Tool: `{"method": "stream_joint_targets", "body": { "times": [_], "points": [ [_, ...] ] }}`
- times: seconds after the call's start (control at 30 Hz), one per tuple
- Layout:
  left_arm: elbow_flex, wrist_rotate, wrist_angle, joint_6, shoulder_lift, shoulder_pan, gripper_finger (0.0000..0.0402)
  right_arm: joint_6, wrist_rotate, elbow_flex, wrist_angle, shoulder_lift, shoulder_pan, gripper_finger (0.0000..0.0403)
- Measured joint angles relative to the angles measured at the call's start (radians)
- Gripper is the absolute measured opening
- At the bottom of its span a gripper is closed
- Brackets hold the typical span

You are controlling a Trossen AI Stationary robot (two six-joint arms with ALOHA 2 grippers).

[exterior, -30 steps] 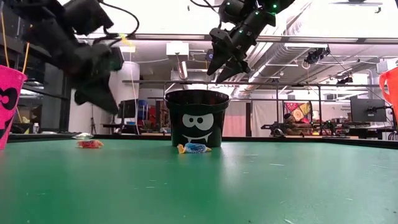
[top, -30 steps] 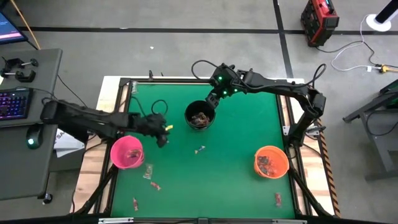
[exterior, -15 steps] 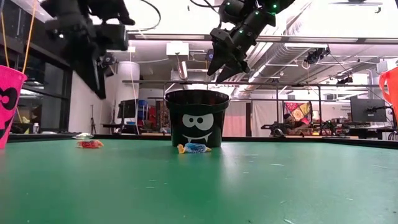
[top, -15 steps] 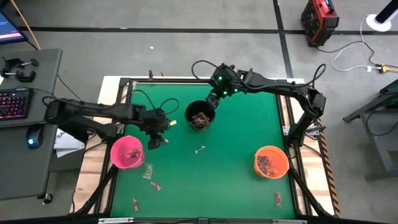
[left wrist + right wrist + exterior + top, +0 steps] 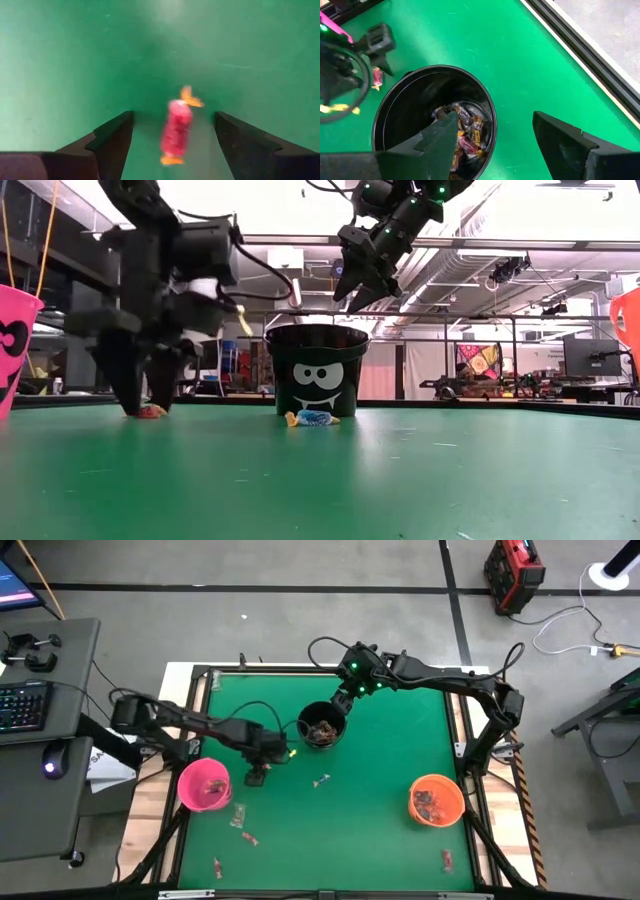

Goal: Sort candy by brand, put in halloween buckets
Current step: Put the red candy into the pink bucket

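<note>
A red candy (image 5: 176,134) with yellowish twisted ends lies on the green table. My left gripper (image 5: 257,778) points straight down over it, open. Its two fingers stand on either side of the candy without touching it, low over the table in the low view (image 5: 140,395). The pink bucket (image 5: 204,785) stands at its left. My right gripper (image 5: 340,700) hangs open above the far rim of the black bucket (image 5: 322,726), which holds several candies (image 5: 465,135). The orange bucket (image 5: 436,799) stands at the near right with candy in it.
A bluish wrapped candy (image 5: 321,781) lies just in front of the black bucket. More loose candies lie near the front left (image 5: 238,816), (image 5: 249,838), (image 5: 217,867) and one at the front right (image 5: 447,859). The table's front middle is bare green mat.
My left gripper has come down to the table over the red candy. It has tipped and rolled until it points straight down. Its fingers have opened. My right gripper has kept still above the black bucket.
</note>
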Motion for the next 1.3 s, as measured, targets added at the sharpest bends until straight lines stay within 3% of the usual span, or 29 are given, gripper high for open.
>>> {"method": "stream_joint_targets", "body": {
  "times": [0.13, 0.2, 0.27, 0.4, 0.43, 0.77, 0.93, 1.13, 1.3],
  "points": [
    [0.005, -0.042, 0.016, -0.004, 0.044, -0.002, 0.0263, 0.001, 0.0, 0.0, 0.001, 0.0, 0.0, 0.025],
    [0.006, -0.052, 0.017, 0.0, 0.053, -0.002, 0.0241, 0.001, 0.0, 0.0, 0.0, 0.0, 0.0, 0.025],
    [0.005, -0.067, 0.017, 0.0, 0.055, -0.006, 0.0193, 0.0, 0.0, 0.0, 0.0, 0.0, 0.0, 0.025],
    [0.007, -0.087, 0.018, -0.017, 0.027, -0.004, 0.0041, -0.002, 0.0, 0.0, 0.0, 0.0, 0.0, 0.025],
    [0.009, -0.078, 0.012, -0.035, 0.013, 0.001, 0.0025, -0.002, 0.0, 0.0, 0.0, 0.0, 0.0, 0.025],
    [0.144, 0.051, -0.076, -0.117, -0.311, 0.076, 0.0011, -0.066, 0.0, 0.0, 0.003, 0.0, 0.0, 0.025],
    [0.2, 0.114, -0.251, -0.315, -0.46, 0.049, 0.0011, -0.074, 0.0, 0.0, 0.003, 0.0, 0.0, 0.025],
    [0.219, 0.283, -0.57, -0.696, -0.505, -0.121, 0.0011, -0.074, 0.0, 0.0, 0.003, 0.0, 0.0, 0.025],
    [0.217, 0.298, -0.687, -0.911, -0.505, -0.341, 0.001, -0.073, 0.0, 0.0, 0.003, 0.0, 0.0, 0.025]
  ]
}}
